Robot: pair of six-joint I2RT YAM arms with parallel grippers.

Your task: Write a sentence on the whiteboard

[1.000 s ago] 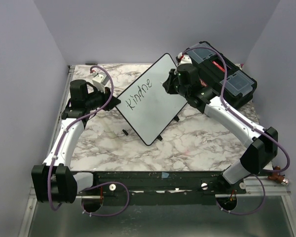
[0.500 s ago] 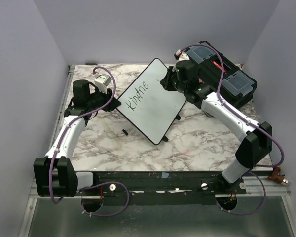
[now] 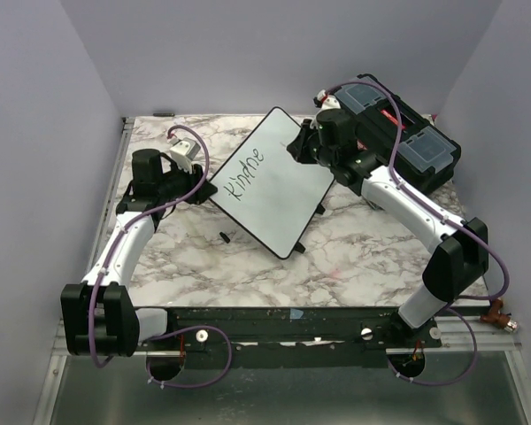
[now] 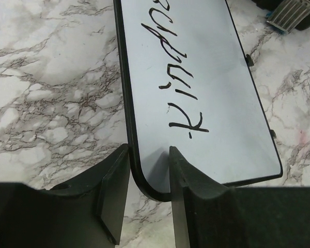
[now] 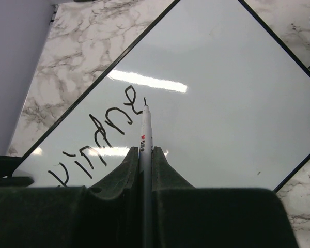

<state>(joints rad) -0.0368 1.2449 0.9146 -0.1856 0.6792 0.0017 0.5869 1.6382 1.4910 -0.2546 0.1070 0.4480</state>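
Since a second ago the whiteboard has swung a little: its far corner now sits further left in the overhead view, though over the last half second it has hardly shifted. It stands tilted at the middle of the marble table, a diamond shape in the frame. The black lettering "kindne" slants up across its upper left part.

The left gripper meets the board at its left corner. In the left wrist view its two fingers stand part open around that rounded corner, one on each side.

The right gripper hovers at the board's upper right edge, jaws pinched tight on a thin marker — the tip is held off the white surface, clear of the last "e". A black toolbox lies at the upper right of the frame, behind the right arm.
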